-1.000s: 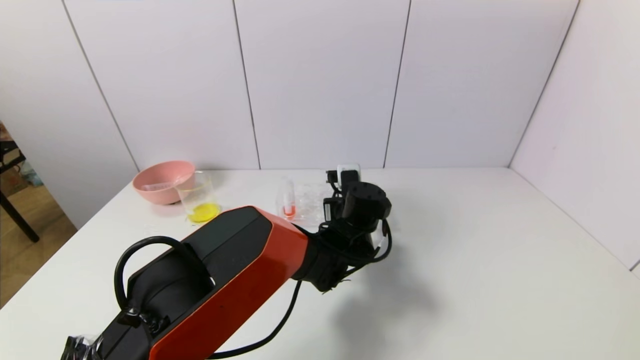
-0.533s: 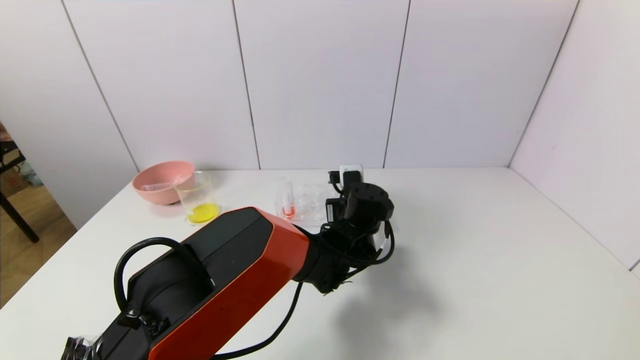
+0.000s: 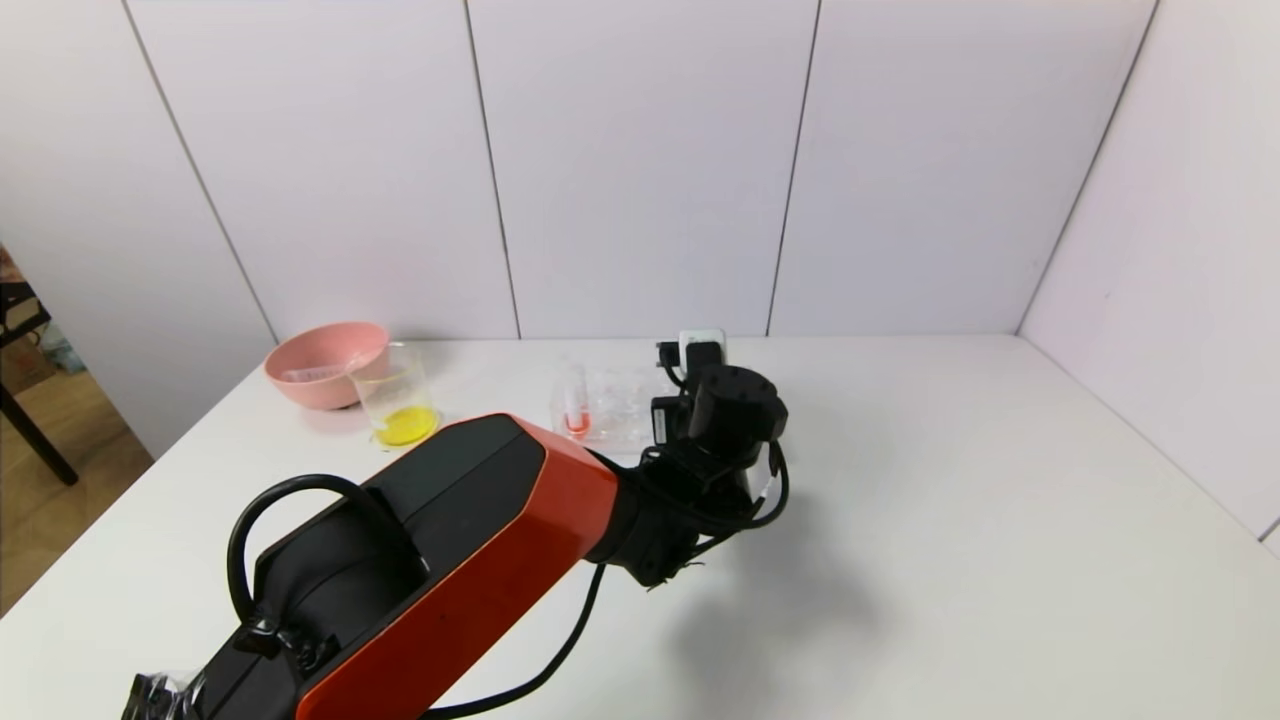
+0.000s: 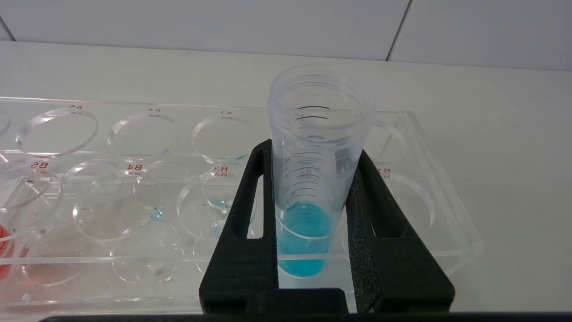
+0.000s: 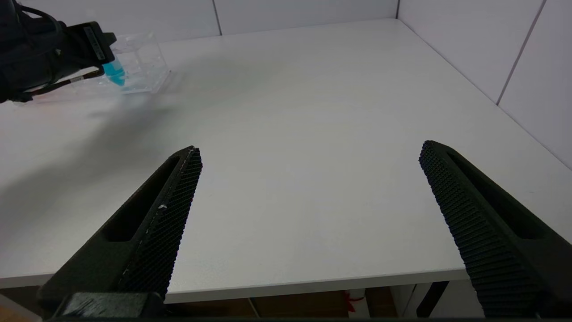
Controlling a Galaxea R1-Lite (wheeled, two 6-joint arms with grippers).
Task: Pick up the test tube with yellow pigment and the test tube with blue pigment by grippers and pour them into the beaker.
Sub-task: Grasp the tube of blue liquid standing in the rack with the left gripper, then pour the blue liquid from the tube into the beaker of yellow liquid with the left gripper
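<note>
Nearest you, the right gripper (image 5: 308, 214) hangs idle over the bare near-right stretch of the counter (image 3: 950, 520), jaws spread wide with nothing between them. Out ahead, your left gripper (image 4: 313, 214) has reached across to the clear tube rack (image 4: 429, 188) at the middle of the counter, and its jaws are clamped on the test tube with blue pigment (image 4: 313, 179), one pad on each side of the barrel, above the blue liquid pooled at its round bottom. The tube stands upright, seated in a hole near the rack's right end, so you're at the grasp, with the lift not yet made. At the rack's left end a tube with orange-red liquid (image 3: 576, 405) sits untouched; leave that one be. Farther left along the counter stands the beaker (image 3: 394, 394), yellow liquid already on its bottom, so the yellow pour looks done; the test tube with yellow pigment itself I can't pick out. Just behind the beaker is the pink bowl (image 3: 325, 362). Your next move, I'd judge: draw the blue tube straight up clear of the rack holes, keep it level, carry it left over the beaker's mouth, then tip gently.
</note>
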